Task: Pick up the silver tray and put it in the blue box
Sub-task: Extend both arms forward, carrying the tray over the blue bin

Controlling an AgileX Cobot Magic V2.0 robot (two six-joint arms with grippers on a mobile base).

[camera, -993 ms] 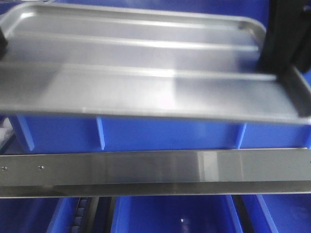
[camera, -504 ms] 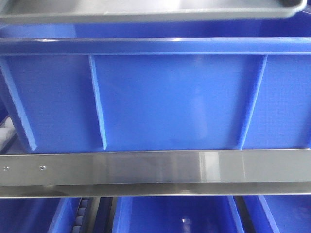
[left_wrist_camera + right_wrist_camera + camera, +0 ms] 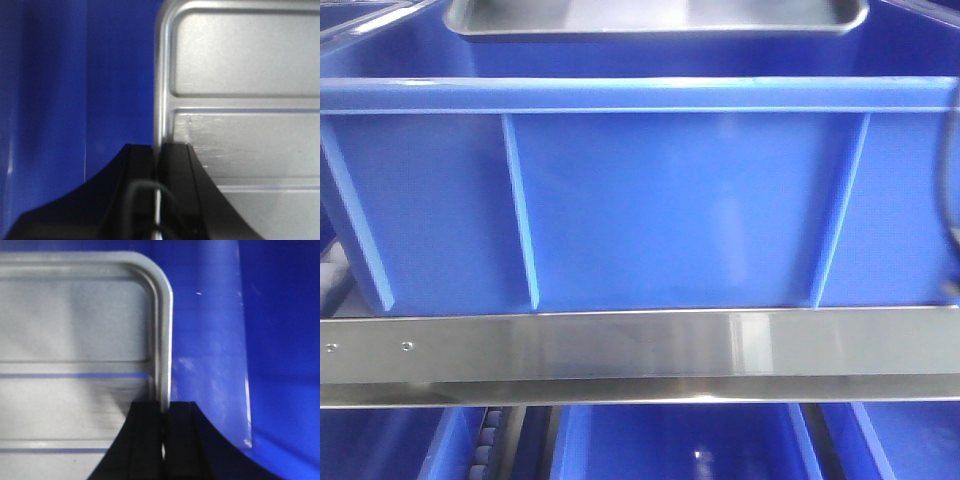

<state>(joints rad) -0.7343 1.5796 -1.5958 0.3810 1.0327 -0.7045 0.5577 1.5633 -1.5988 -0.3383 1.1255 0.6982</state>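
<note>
Silver tray (image 3: 655,18) above blue box (image 3: 650,200); left hand (image 3: 159,165), right hand (image 3: 164,415) clamped on rims.

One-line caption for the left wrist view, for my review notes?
Left gripper shut on the rim of the silver tray, with the blue box wall beside it.

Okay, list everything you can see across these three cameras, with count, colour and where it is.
silver tray: one, shiny metal, above the open top of the blue box, held at both short edges
blue box: one, bright blue, on the shelf, facing the front camera
steel rail: one, silver, under the box's front
lower blue bins: at least two, blue, beneath the rail
left gripper: one, black, shut on the tray's rim
right gripper: one, black, shut on the opposite rim
</note>
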